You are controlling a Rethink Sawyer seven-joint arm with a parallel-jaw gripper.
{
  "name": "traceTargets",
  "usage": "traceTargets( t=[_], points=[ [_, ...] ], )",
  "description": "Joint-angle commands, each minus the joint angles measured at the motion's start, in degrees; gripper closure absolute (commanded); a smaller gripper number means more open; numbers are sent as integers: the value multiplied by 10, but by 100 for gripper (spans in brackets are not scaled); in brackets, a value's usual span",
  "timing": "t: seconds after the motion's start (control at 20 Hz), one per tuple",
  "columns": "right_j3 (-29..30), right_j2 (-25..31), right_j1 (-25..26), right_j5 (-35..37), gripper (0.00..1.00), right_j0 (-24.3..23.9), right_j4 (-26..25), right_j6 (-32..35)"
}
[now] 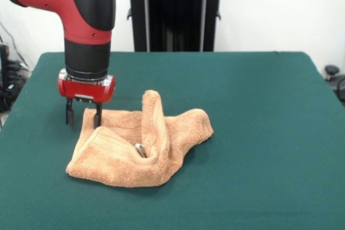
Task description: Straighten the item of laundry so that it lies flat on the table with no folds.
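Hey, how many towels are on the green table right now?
1. A single tan towel lies crumpled left of the table's centre, just beside the pincer. Something small and silver shows in a fold.

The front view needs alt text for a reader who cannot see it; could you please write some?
A tan towel lies crumpled on the green table, one fold standing up along its middle. The red arm's gripper is at the towel's far left corner, fingers open.
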Motion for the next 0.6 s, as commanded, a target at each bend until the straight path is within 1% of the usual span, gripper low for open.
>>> traceTargets(
  t=[0.05,0.3,0.6],
  points=[
    [80,28,48,-5,0,8,-23,71],
    [84,32,47,-8,0,11,-17,76],
    [90,24,50,-23,0,23,-9,95]
  ],
)
